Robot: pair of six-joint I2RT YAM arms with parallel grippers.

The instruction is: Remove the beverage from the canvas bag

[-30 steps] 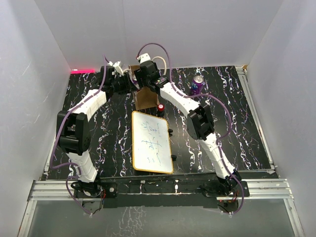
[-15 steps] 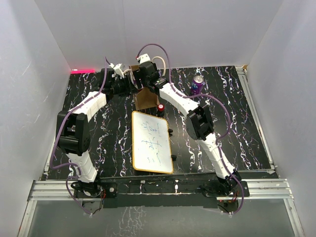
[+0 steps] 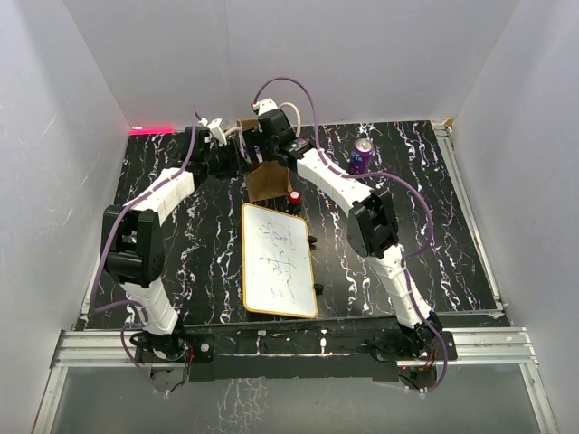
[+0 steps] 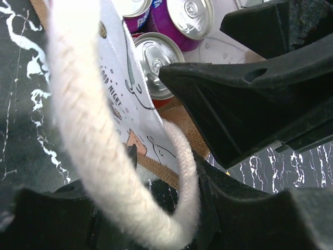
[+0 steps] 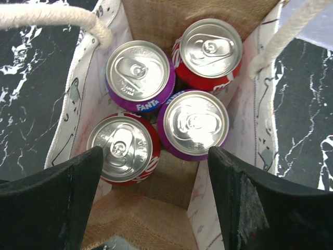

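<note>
Since four cans sit packed tight in the canvas bag (image 5: 151, 18), the right gripper (image 5: 156, 156) shd pick one w/ finger room on both sides. The near purple can (image 5: 195, 124) looks best to me: drop straight, clamp below the rim, lift vertical. Right arm reaches fwd over the bag mouth at the far centre of the table (image 3: 434, 235), wrist down, jaws spread wide, holding nothing. Left gripper (image 4: 148, 112) has the cream handle (image 4: 83, 135) btwn its fingers; can't tell if clamped.
</note>
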